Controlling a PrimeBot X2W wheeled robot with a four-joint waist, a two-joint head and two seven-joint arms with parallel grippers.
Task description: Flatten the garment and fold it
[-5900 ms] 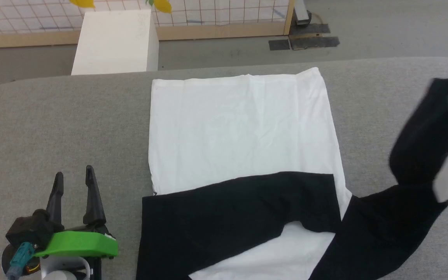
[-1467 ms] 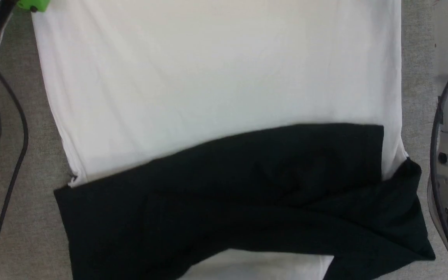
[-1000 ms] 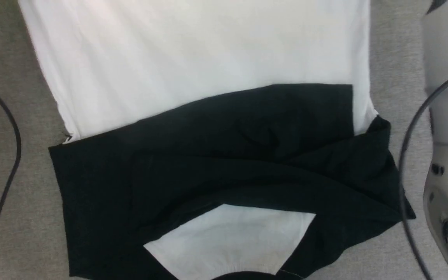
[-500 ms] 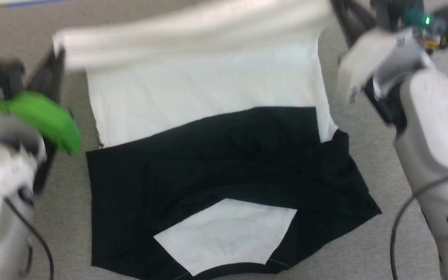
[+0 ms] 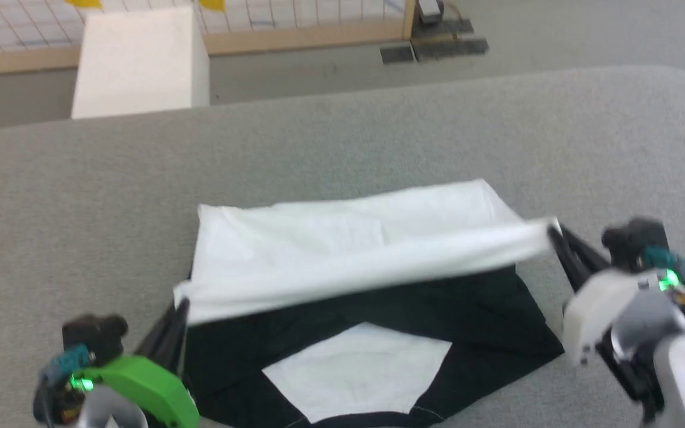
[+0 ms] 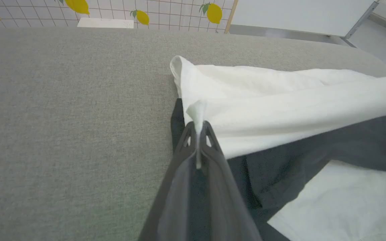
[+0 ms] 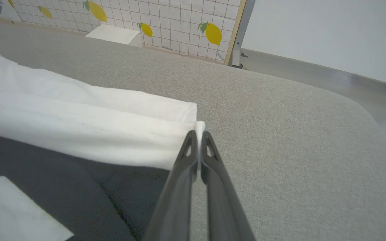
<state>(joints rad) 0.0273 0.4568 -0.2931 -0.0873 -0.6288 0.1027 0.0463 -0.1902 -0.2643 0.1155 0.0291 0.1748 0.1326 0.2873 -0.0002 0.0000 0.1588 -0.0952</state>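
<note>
Hem corners of the garment (image 5: 348, 261) sit clamped in my left fingers (image 6: 179, 160) and right fingers (image 7: 213, 167), white edge stretched crosswise between them, black sleeves nearer me.

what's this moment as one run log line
phase: fold | left gripper: shut on garment corner | right gripper: shut on other corner | hem: raised over black sleeves

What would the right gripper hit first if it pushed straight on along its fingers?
Apart from the white corner of the garment pinched in it, the right gripper would likely meet the bare grey tabletop just ahead; depth is unclear.
</note>
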